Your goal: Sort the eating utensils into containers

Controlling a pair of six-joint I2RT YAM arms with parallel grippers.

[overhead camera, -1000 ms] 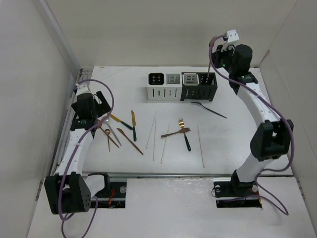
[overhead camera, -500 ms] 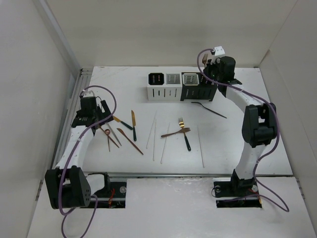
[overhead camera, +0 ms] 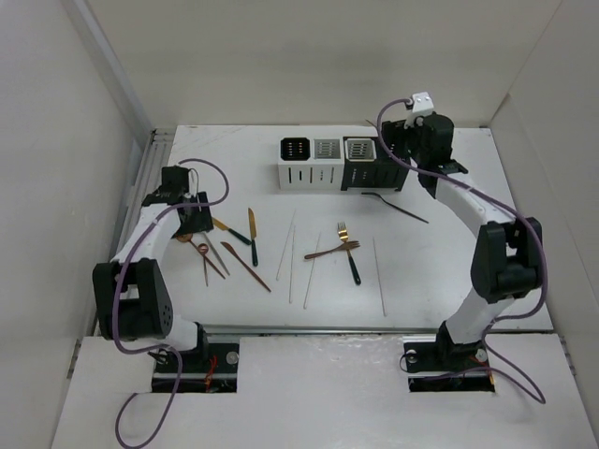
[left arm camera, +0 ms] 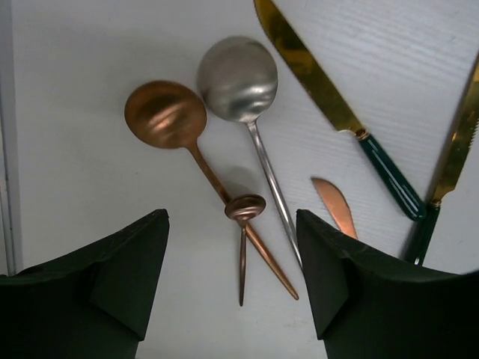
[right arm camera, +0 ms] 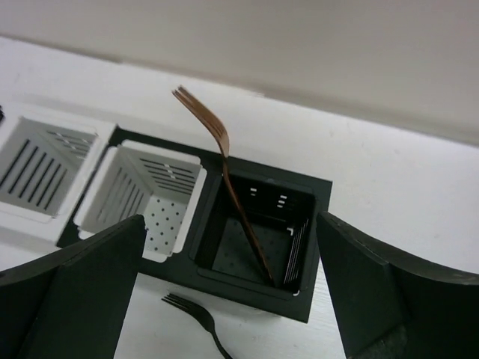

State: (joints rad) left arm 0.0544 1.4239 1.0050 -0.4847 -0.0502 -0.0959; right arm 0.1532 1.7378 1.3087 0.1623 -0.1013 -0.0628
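My left gripper (left arm camera: pixel 232 277) (overhead camera: pixel 194 223) hangs open just above a cluster of utensils at the table's left. The handles of a copper spoon (left arm camera: pixel 165 116), a silver spoon (left arm camera: pixel 238 78) and a small copper spoon (left arm camera: pixel 245 207) lie between its fingers, untouched. Gold knives with green handles (left arm camera: pixel 322 82) lie to the right. My right gripper (right arm camera: pixel 230 254) (overhead camera: pixel 401 148) stands open above the black container (right arm camera: pixel 299 224), where a copper fork (right arm camera: pixel 239 202) leans free in a compartment. The white container (overhead camera: pixel 314 164) stands to its left.
A black fork (overhead camera: pixel 398 208) lies on the table in front of the black container. White chopsticks (overhead camera: pixel 288 245) and a gold fork with a dark handle (overhead camera: pixel 349 251) lie mid-table. A copper knife (overhead camera: pixel 245 267) lies near the left cluster. Walls close in on both sides.
My right gripper has opened and let the copper fork go into the black compartment. My left gripper has come down toward the spoons, its jaws narrowing somewhat.
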